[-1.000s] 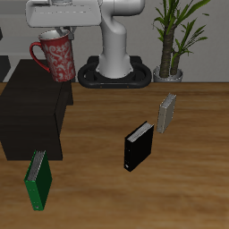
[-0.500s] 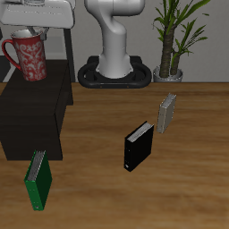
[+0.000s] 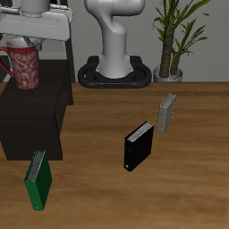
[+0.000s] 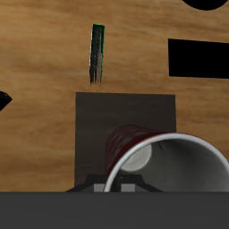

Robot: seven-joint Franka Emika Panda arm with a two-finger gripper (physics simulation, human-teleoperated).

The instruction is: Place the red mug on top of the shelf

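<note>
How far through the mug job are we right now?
Done: the large dark-red speckled mug is grasped and lifted by the end effector. In hand: it hangs above the low matte-black box shelf. Left: lower it onto the flat top and release.

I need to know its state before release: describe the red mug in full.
The red mug is dark red with pale speckles and a grey-white rim and inside. It hangs upright, held at the rim by the gripper, over the black shelf. Whether its base touches the shelf top cannot be told. The wrist view shows its open mouth from above.
</note>
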